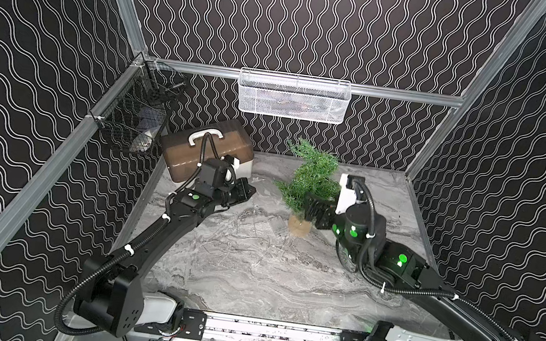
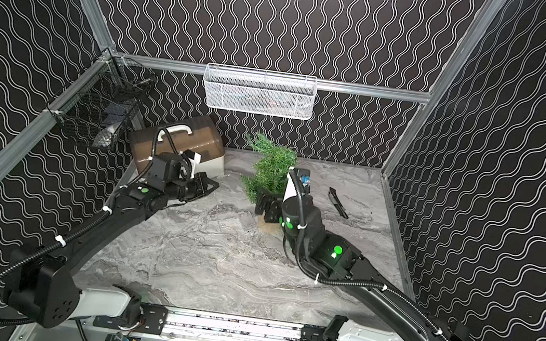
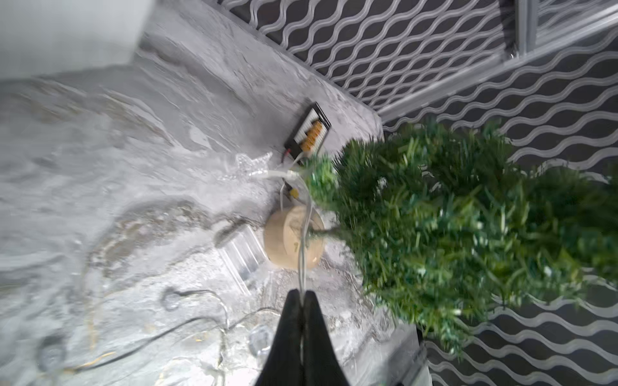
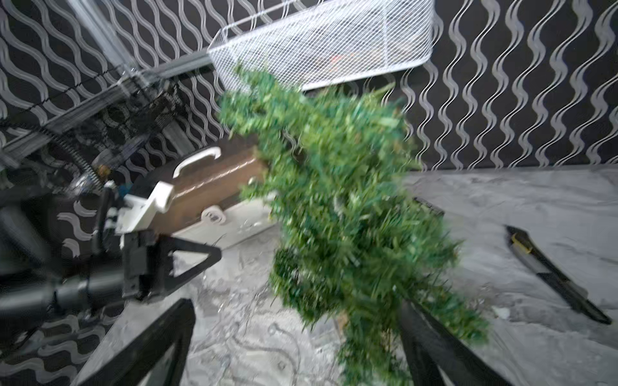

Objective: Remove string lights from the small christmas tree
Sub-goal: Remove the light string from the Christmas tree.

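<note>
The left tool (image 3: pixel 302 295) pinched the string lights (image 3: pixel 302 257); the right tool (image 4: pixel 296 309), spread around the leaning tree (image 4: pixel 334 187) by the tabletop's (image 1: pixel 284 287) back edge, needed to steady it before any pull.

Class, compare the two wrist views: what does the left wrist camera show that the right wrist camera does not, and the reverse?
Left wrist only: a strand of the string lights pinched in the shut left end effector, the clear battery box, and the tree's burlap base. Right wrist only: the white mesh basket and the open right end effector. Both: the small christmas tree and the marble table.
</note>
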You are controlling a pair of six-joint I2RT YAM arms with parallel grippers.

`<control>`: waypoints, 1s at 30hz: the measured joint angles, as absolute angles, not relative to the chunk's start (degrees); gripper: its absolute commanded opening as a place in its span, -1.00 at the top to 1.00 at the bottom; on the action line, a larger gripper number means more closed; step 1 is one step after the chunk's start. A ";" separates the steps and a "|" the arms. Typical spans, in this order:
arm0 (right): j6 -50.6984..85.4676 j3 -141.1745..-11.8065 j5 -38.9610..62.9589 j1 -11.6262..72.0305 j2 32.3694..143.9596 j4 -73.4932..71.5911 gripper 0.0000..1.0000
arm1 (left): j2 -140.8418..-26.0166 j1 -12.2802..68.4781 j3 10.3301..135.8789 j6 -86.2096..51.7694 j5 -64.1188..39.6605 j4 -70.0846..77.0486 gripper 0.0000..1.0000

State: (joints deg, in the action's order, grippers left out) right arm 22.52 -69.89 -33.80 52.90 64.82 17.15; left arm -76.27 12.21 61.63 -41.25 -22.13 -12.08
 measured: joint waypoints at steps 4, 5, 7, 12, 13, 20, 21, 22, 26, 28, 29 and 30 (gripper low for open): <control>21.47 -74.41 -32.25 45.60 69.60 18.68 -0.99 | -77.56 10.28 66.57 -39.22 -20.75 -15.70 1.00; 21.10 -75.05 -32.08 44.73 70.63 18.59 -1.00 | -77.56 9.80 67.66 -38.87 -20.27 -16.49 1.00; 19.81 -76.36 -29.93 44.18 72.49 18.55 -1.00 | -77.49 9.15 69.12 -38.24 -19.44 -17.41 1.00; 18.31 -79.66 -27.62 43.70 76.47 17.43 -1.00 | -76.86 6.90 71.22 -36.05 -18.94 -20.97 1.00; 18.09 -79.96 -27.44 43.68 76.93 17.37 -1.00 | -76.40 6.11 71.29 -35.81 -18.79 -21.78 1.00; 17.91 -79.11 -26.50 43.07 73.49 17.61 -1.00 | -67.35 1.74 69.01 -32.56 -16.08 -29.08 1.00; 17.93 -78.52 -26.46 43.05 71.75 17.93 -1.00 | -66.04 1.74 68.58 -31.79 -15.53 -30.15 1.00; 17.93 -78.02 -26.41 43.05 70.41 18.11 -1.00 | -65.36 1.72 68.31 -31.44 -14.76 -31.18 1.00; 18.83 -73.45 -25.78 42.98 63.79 20.23 -0.95 | -65.32 1.15 67.66 -30.11 -11.55 -34.83 1.00; 19.77 -69.58 -25.85 42.94 60.01 22.24 -0.88 | -65.80 0.49 67.66 -29.98 -10.68 -36.01 1.00; 20.56 -67.35 -25.85 42.87 58.00 23.27 -0.83 | -66.06 -0.05 67.66 -29.98 -10.31 -36.49 1.00; 21.30 -64.64 -25.85 42.83 55.99 23.53 -0.79 | -66.30 -0.43 67.66 -30.02 -9.87 -36.71 1.00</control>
